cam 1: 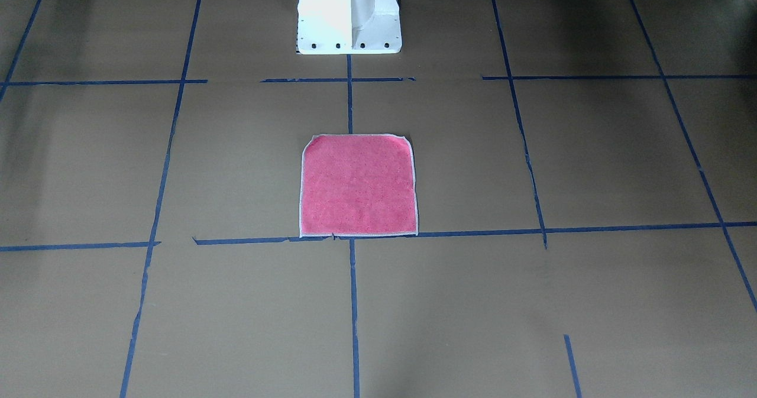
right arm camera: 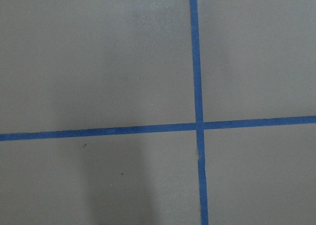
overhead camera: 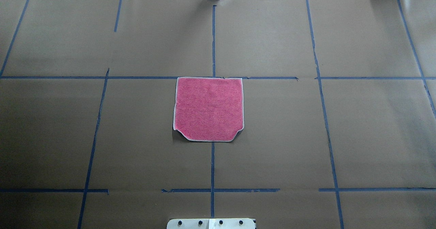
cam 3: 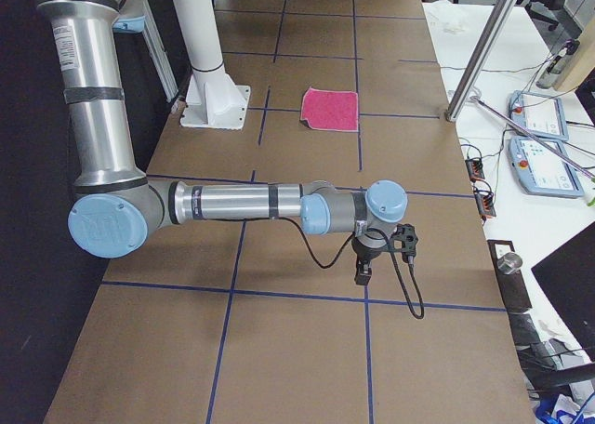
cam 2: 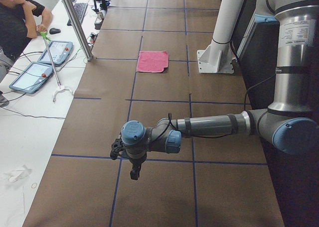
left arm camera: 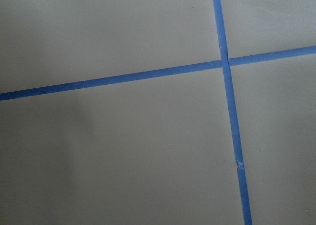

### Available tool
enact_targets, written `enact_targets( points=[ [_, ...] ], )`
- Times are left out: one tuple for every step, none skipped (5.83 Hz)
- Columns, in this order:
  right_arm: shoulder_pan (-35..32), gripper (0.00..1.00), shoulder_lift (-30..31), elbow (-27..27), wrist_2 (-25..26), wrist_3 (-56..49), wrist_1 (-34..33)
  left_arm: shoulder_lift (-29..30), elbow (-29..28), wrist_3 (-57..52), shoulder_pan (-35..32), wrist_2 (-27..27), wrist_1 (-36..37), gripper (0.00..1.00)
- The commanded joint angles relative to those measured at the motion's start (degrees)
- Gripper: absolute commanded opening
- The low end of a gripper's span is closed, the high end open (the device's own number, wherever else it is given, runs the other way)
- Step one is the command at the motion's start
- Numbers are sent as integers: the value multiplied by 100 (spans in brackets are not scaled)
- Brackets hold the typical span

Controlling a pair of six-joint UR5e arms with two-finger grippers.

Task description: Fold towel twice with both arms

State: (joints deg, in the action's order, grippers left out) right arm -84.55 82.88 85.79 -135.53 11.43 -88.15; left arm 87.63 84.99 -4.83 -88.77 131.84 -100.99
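Looking down on the towel (overhead camera: 208, 109), lying spread pink face up at the middle of the brown-papered table (overhead camera: 289, 137), its far edge touching a blue tape line (overhead camera: 272, 78), just ahead of the white pedestal (cam 1: 349, 13) and well apart from both arms. Catching the left arm (cam 2: 209, 126) and the right arm (cam 3: 242, 202) hanging low over bare paper at opposite ends of the table, tools pointing down. Keeping both sets of jaws open, both showing only small in the side views. Judging the likeliest trouble from here: jaws pinching paper along with the thin flat cloth, rucking or tearing the cover; arms lifting unevenly, dragging the towel askew and skewing the first fold; the two corners nearest the robot, looking clipped or curled under from overhead, slipping the pinch. Seeing nothing of the towel's underside. Getting only paper and tape crossings from the wrist cameras, no jaws in frame. Leaving both arms outside the overhead and front views. Cutting off a seated person (cam 2: 15, 18) at a side desk by the frame's edge
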Motion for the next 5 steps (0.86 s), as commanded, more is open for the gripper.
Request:
enact_targets(
  points=[
    [0, 100, 0, -1, 9, 0, 9, 35, 17, 9, 0, 26, 0, 100],
    [0, 100, 0, 8, 0, 0, 0, 113, 0, -17, 9, -9, 17, 100],
    [0, 100, 0, -1, 17, 0, 9, 175, -105, -26, 18, -87, 18, 100],
    [0, 100, -70, -1, 35, 0, -9, 298, -114, -9, 26, -53, 96, 100],
    [8, 100, -79, -1, 0, 0, -26, 551, -88, -9, 26, 34, 645, 100]
  ],
)
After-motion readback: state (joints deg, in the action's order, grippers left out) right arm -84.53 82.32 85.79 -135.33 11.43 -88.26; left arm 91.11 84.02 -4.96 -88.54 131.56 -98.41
